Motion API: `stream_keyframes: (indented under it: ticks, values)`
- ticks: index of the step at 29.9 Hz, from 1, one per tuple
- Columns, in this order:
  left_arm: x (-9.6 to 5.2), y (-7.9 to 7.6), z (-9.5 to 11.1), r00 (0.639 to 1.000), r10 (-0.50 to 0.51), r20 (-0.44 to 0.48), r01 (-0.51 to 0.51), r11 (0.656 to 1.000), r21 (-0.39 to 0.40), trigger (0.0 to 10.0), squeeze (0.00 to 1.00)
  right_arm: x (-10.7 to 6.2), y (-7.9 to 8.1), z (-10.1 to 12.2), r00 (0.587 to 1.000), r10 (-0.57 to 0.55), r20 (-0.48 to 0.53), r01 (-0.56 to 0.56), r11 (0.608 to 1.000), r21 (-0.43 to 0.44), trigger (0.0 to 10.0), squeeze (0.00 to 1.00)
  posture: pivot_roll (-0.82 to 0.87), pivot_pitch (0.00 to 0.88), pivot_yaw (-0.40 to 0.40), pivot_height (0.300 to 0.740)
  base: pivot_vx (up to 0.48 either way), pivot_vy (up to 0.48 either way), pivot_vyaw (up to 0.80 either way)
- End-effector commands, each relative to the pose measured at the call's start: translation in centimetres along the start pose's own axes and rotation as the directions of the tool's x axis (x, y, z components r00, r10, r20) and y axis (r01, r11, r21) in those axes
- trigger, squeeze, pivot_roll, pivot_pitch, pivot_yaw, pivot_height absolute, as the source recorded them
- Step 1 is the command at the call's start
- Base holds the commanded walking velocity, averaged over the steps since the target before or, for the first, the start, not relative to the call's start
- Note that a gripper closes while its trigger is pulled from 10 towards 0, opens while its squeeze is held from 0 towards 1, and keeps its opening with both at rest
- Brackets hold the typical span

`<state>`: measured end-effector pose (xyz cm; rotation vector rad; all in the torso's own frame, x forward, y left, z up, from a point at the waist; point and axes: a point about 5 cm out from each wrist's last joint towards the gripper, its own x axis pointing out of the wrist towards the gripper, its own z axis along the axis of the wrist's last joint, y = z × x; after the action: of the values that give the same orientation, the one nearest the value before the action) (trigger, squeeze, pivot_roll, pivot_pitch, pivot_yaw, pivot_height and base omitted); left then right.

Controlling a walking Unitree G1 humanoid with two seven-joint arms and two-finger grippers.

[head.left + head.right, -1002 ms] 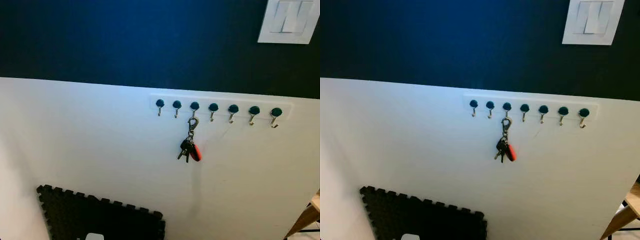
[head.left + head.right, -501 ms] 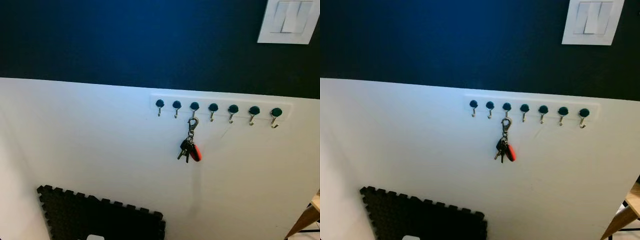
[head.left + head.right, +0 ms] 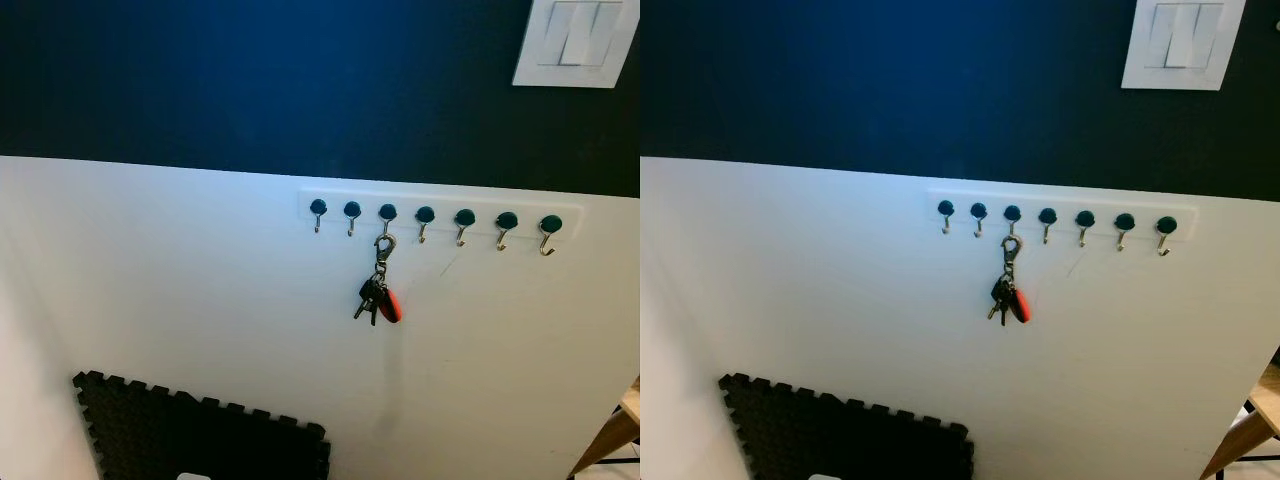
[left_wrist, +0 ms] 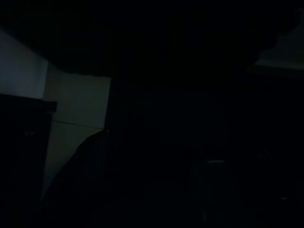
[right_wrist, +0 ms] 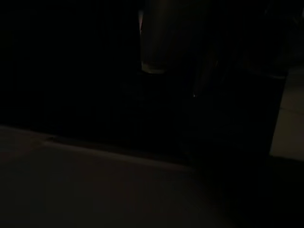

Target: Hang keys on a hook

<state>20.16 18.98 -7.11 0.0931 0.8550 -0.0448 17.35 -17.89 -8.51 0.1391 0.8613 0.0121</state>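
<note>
A bunch of keys (image 3: 378, 300) with a red fob hangs by a silver clasp (image 3: 384, 248) from the third hook from the left (image 3: 387, 213). That hook belongs to a white rail (image 3: 440, 203) of several dark-capped hooks on the white lower wall. The other hooks are bare. The keys hang straight down and nothing touches them. Both arms hang idle in the shade, and their wrist views are very dark, with only faint pale surfaces to make out.
A white light switch (image 3: 578, 42) sits on the dark blue upper wall at top right. A black foam puzzle mat (image 3: 200, 440) leans against the wall at lower left. A wooden piece (image 3: 612, 437) juts in at lower right.
The camera has shifted very slightly. The keys hang on the same hook as before.
</note>
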Motion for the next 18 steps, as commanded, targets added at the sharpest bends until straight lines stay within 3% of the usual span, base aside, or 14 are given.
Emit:
stream_keyframes:
  ticks: [1,18]
  values:
    - [0.0,-0.1,-0.2,1.000,-0.003,-0.007,0.003,1.000,-0.020,10.0,0.00,0.0,0.1,-0.2,1.000,-0.007,-0.009,0.007,1.000,0.023,10.0,0.00,0.04,0.000,0.017,0.740,0.000,0.000,0.00]
    - [-0.3,-0.2,-1.4,0.999,-0.016,-0.031,0.014,0.999,-0.047,10.0,0.00,-0.3,0.0,-1.1,1.000,-0.008,-0.029,0.009,0.999,0.033,10.0,0.00,0.06,0.000,0.004,0.740,0.000,0.000,0.00]
